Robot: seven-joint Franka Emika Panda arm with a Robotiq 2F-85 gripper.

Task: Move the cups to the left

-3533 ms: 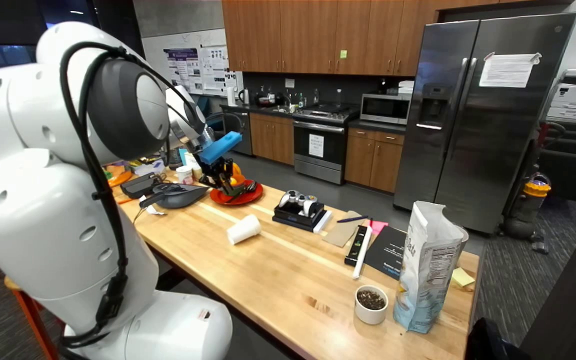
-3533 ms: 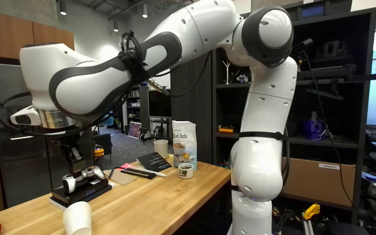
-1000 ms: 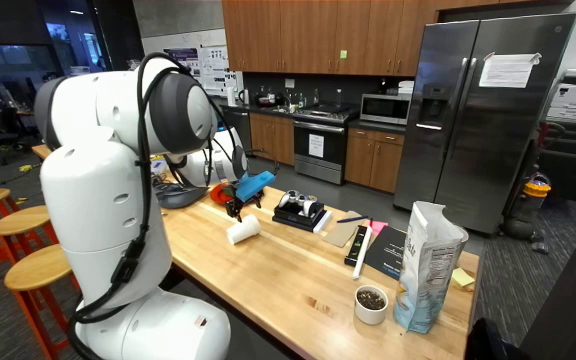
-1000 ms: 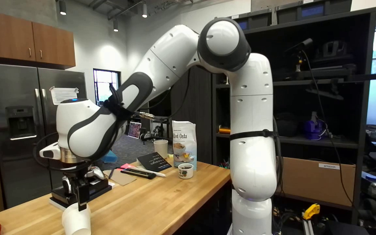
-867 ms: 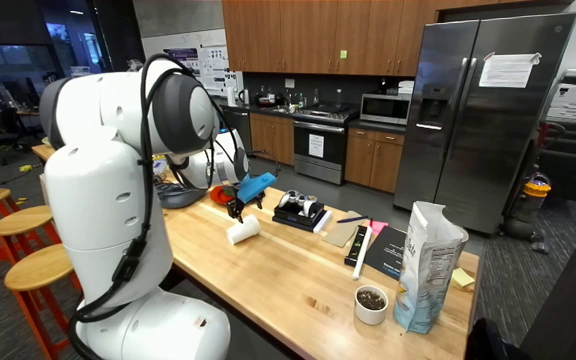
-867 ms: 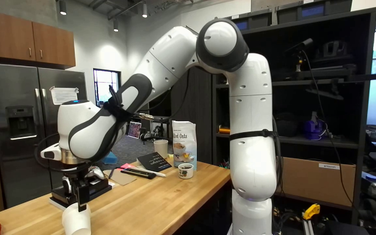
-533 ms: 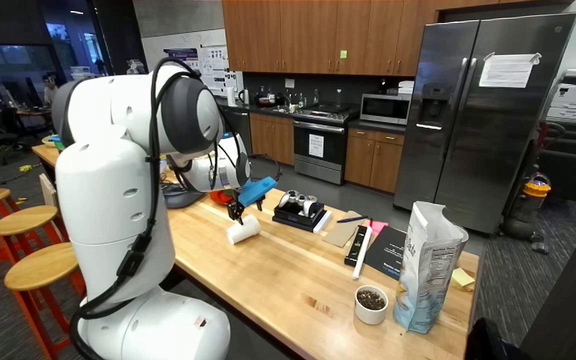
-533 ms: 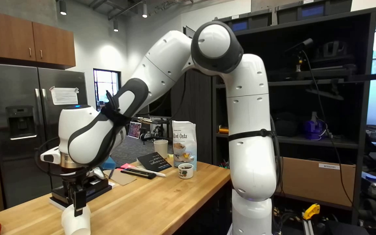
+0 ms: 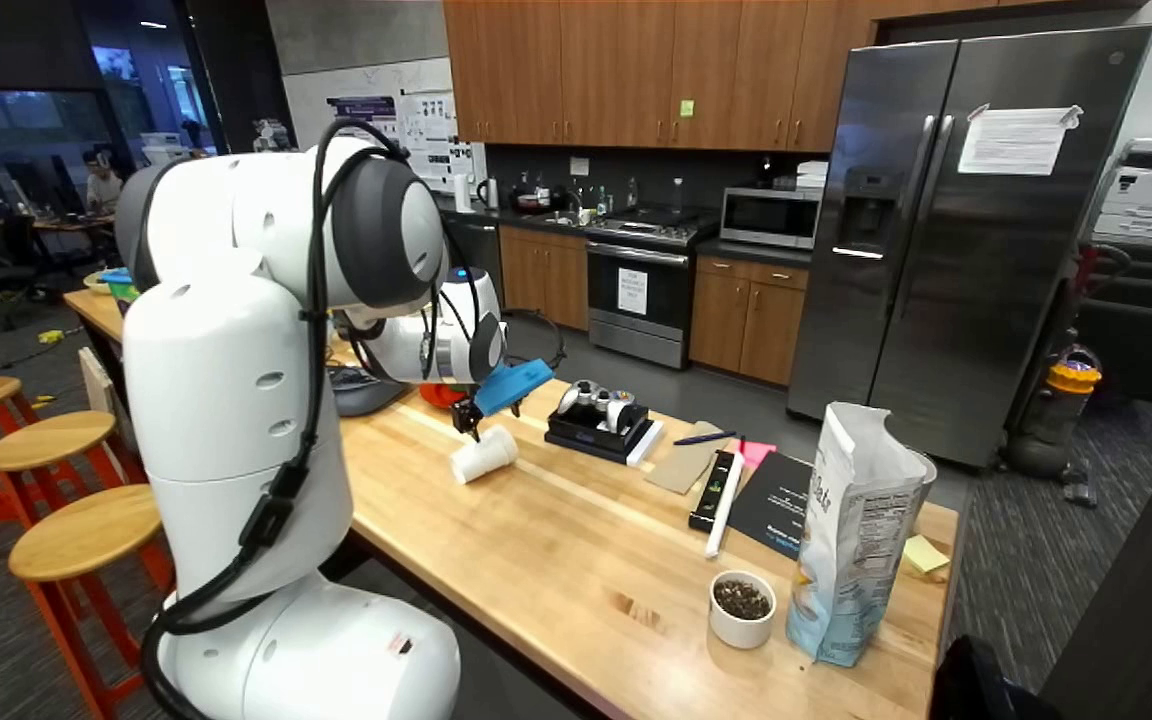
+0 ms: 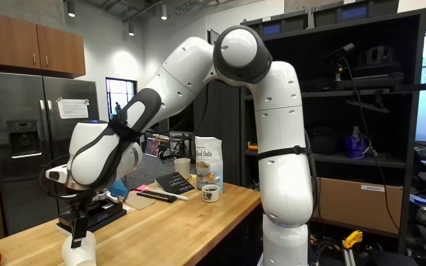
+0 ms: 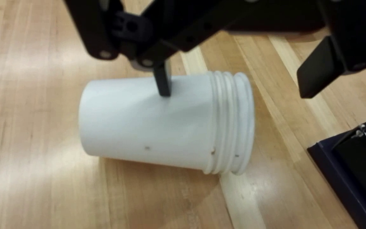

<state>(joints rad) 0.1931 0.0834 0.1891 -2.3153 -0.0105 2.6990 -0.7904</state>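
The black two-fingered gripper [image 11: 235,93] stands wide, holding nothing, one finger [image 11: 163,82] on or just above the nested, tapered white paper-like cups [image 11: 151,124], tipped on their side on the pale wooden worktop [image 11: 43,178]. The likely push calls for slow, low contact near mid-length, since they could roll or swivel.

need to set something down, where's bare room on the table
The table is bare between the white cups and the pot of dark bits. Crowded: from the controller box to the oats bag, and around the gripper.
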